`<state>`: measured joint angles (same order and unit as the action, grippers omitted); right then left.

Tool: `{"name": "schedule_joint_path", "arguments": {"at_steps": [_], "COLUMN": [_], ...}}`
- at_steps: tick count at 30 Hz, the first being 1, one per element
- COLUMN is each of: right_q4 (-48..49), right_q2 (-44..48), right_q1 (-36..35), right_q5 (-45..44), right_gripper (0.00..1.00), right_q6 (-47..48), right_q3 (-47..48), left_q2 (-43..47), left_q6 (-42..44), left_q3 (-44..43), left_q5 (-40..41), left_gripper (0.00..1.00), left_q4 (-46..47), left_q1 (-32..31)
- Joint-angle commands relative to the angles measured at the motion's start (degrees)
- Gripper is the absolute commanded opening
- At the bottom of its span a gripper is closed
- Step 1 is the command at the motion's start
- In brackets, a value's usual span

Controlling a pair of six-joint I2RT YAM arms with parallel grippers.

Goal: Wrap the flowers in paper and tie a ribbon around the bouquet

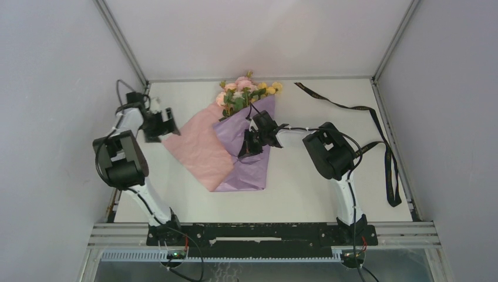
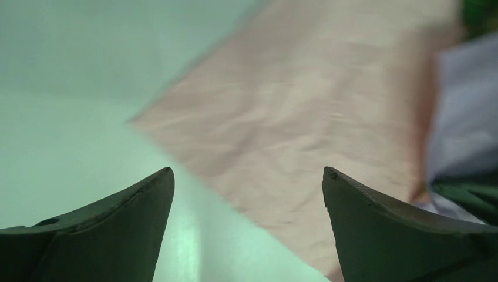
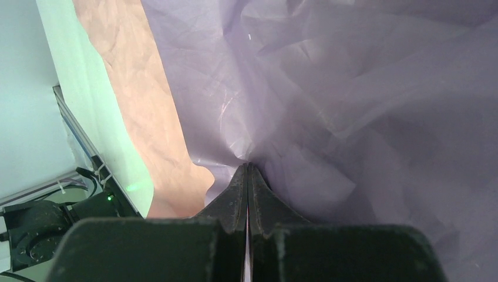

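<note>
Your right claw (image 3: 248, 167) was closed tight on the purple fold of the paper (image 1: 199, 150). The creases gathering at its tips suggest it had a pinch of the sheet, though the wrist view is too close to be sure. That hold looked meant to pin the folded half over the stems of the flowers (image 1: 244, 91), whose blossoms stuck out at the far end. Your left claw (image 2: 248, 176) stood wide open and empty, with the outer corner of the pink flap just ahead of it, flat on the counter (image 1: 305, 176). The ribbon (image 1: 387, 158) lay well apart along the right side.
</note>
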<state>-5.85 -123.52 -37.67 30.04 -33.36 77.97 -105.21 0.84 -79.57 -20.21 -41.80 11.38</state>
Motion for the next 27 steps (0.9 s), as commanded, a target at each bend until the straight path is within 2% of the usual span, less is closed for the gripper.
{"name": "schedule_joint_path", "arguments": {"at_steps": [1, 3, 6, 10, 13, 15, 21, 24, 27], "right_q4": [-0.4, -0.3, 0.0, 0.1, 0.1, 0.0, 0.6, 1.0, 1.4], "right_q2": [1.0, 1.2, 1.8, 2.6, 2.8, 2.7, 2.3, 1.8, 1.3], "right_q1": [-0.8, -0.9, -0.9, -0.9, -1.0, -0.9, -0.9, -0.9, -0.9], "right_q5": [-2.9, -2.7, -2.6, -2.5, -2.6, -2.6, -2.2, -1.8, -1.5], "right_gripper": [0.00, 0.00, 0.00, 0.00, 0.00, 0.00, 0.00, 0.00, 0.00], "right_q6": [0.5, 0.7, 0.7, 0.6, 0.6, 0.4, -0.3, -0.6, -1.0], "right_q3": [-1.2, -1.2, -1.7, -2.4, -2.6, -2.7, -2.6, -2.7, -2.6], "left_q2": [-4.5, -7.9, -12.3, -15.0, -16.9, -17.9, -12.7, -7.2, -3.1], "left_q6": [-2.8, -2.4, -3.4, -4.1, -2.6, -2.3, -3.0, -1.8, 0.8], "left_q3": [-2.3, -4.1, -6.8, -8.1, -9.0, -9.4, -6.0, -3.4, -1.2], "left_q5": [5.7, 3.3, -4.4, -7.9, -15.9, -21.1, -29.6, -32.6, -32.0], "left_gripper": [1.00, 1.00, 1.00, 1.00, 1.00, 0.96, 0.78, 0.60, 0.39], "left_q4": [-4.3, -6.6, -9.3, -9.2, -11.1, -11.8, -9.3, -7.6, -7.4], "left_q1": [7.0, 7.1, 6.9, 4.2, 1.3, -0.1, -0.7, -1.1, -2.4]}}
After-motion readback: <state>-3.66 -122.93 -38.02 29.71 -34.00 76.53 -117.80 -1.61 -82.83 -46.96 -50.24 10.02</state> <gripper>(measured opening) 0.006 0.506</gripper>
